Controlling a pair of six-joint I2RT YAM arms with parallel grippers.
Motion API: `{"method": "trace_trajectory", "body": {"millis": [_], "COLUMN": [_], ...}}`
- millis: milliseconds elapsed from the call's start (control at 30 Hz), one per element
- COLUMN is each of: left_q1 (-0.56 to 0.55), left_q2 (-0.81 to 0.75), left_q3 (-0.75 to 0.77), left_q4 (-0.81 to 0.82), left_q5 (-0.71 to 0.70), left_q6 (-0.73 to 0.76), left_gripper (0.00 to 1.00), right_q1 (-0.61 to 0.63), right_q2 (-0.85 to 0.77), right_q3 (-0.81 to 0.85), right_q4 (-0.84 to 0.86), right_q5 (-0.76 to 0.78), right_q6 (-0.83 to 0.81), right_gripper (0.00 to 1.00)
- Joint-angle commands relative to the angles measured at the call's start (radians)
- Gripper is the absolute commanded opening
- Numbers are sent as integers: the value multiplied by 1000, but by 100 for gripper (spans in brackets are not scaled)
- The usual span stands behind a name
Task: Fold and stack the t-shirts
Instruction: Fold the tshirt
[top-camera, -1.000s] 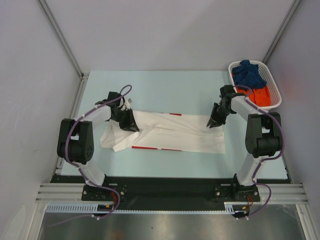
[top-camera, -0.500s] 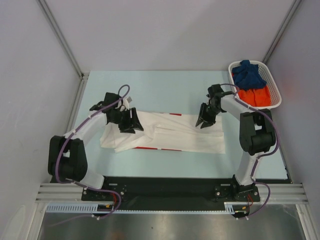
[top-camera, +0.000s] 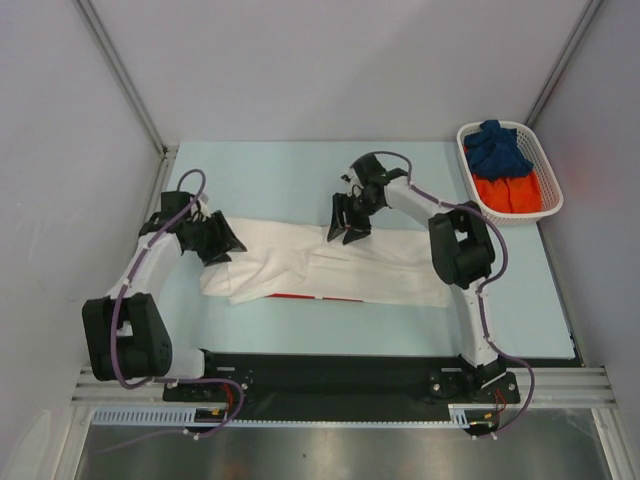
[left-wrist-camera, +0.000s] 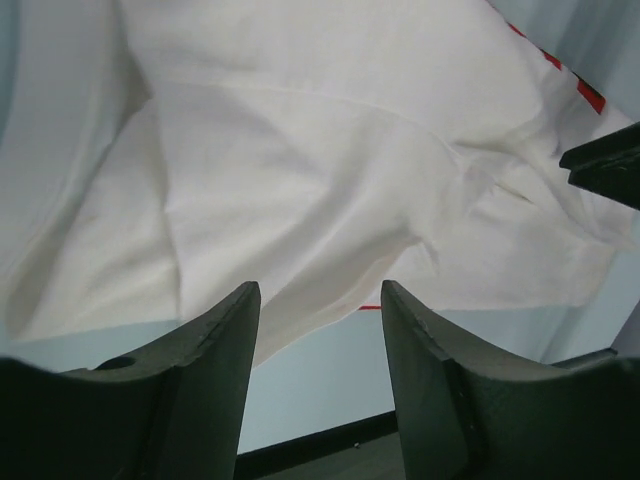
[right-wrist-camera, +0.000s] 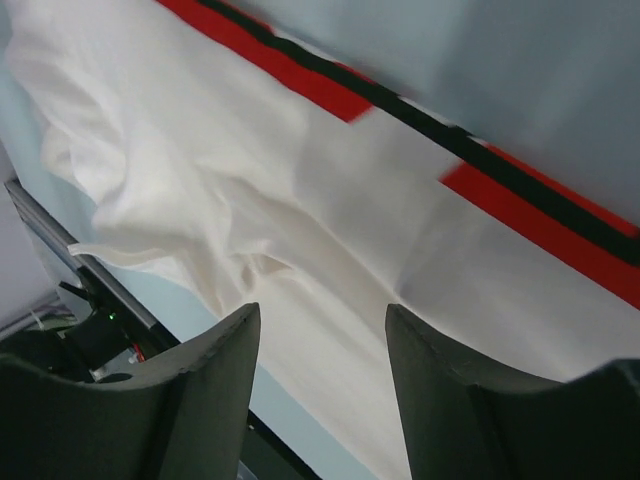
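White t-shirt (top-camera: 330, 270) is lying crumpled in a long strip across the middle of the surface (top-camera: 300, 175). There's a wide bare band above it and only a thin one below, where a red strip peeks out at the lower edge. More free room right of the shirt than left.

The left arm runs up the left side, its tool (top-camera: 225, 243) at the shirt's left end, jaws spread wide, nothing in them. The right arm stretches toward top centre, its tool (top-camera: 347, 230) over the shirt's upper edge, also wide and empty.

The basket (top-camera: 548, 165) at upper right holds the dark blue shirt (top-camera: 497, 148) and the orange shirt (top-camera: 510, 192).
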Motion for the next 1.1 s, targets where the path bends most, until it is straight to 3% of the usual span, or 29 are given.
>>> {"method": "trace_trajectory", "body": {"millis": [0, 133, 267, 467, 567, 733, 833, 867, 1067], "left_q1": [58, 98, 121, 127, 132, 130, 132, 130, 127], "left_q2": [-81, -112, -155, -165, -113, 35, 127, 184, 295], "left_q3": [-46, -105, -131, -169, -139, -41, 16, 29, 84], "left_q4": [-18, -23, -35, 46, 126, 228, 247, 248, 276], "left_q5": [-73, -58, -44, -23, -6, 63, 114, 122, 145], "left_q6": [-75, -120, -98, -120, -118, -126, -144, -150, -186], "left_gripper": [57, 56, 56, 57, 57, 47, 40, 38, 36], "right_q1": [63, 120, 161, 195, 194, 174, 160, 157, 154], "right_q2": [60, 127, 153, 158, 141, 118, 132, 139, 149], "right_q3": [157, 258, 268, 252, 235, 243, 258, 280, 300], "right_q4": [-36, -46, -29, -38, -23, 28, 51, 46, 34], "right_q5": [-74, -104, -132, -57, -16, -28, -37, -48, -55], "right_q6": [-74, -77, -54, -39, -17, 44, 64, 72, 75], "right_gripper": [60, 59, 59, 56, 51, 39, 37, 32, 23]}}
